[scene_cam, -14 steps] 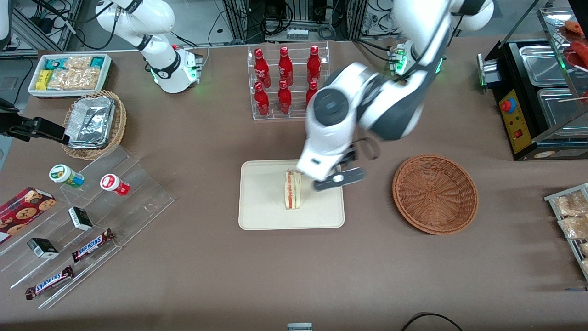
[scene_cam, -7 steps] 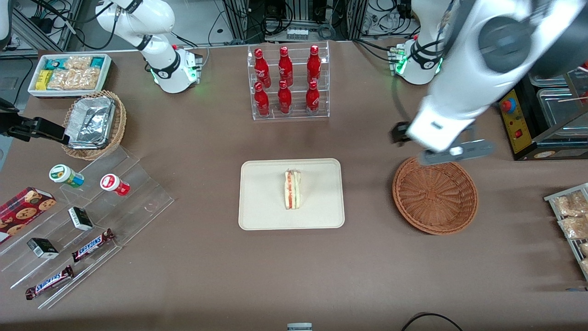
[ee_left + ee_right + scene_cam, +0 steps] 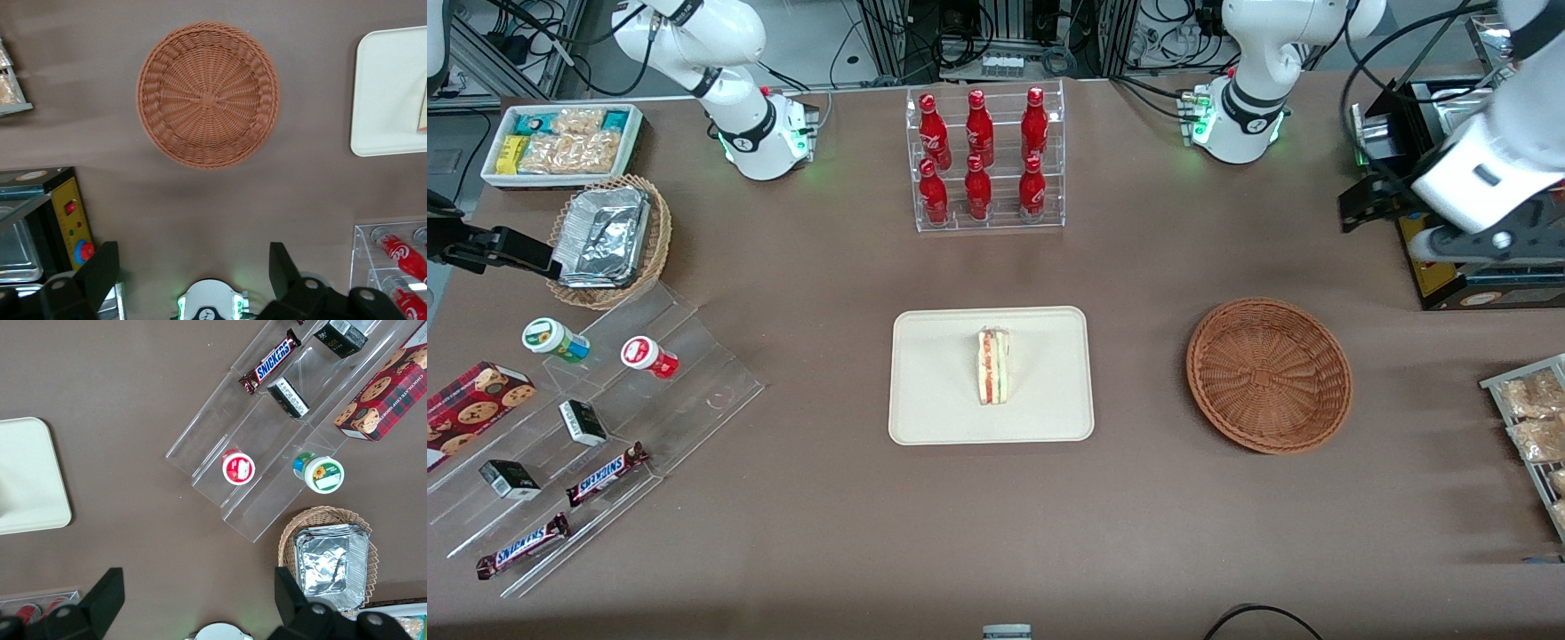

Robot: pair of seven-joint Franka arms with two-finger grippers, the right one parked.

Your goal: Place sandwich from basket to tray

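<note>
sandwich [image 3: 993,366] sits upright on its crust edge in the middle of the tray [image 3: 934,400], filling stripe facing up. basket [image 3: 1269,374] beside the tray toward the working arm's end of the table, holding nothing. gripper [image 3: 1467,242] raised high near the black warmer unit [image 3: 1432,258], well apart from both basket and tray.

front view doesn't show the fingers clearly. left wrist view does: both fingers [image 3: 100,270] spread wide, nothing between them, looking straight down on the basket [image 3: 208,95] with bare weave inside. same view catches only the tray's edge [image 3: 387,93] and a sliver of sandwich [image 3: 423,110], plus red bottles [image 3: 399,248] in the clear rack. front view shows the whole sandwich on the tray.
</note>
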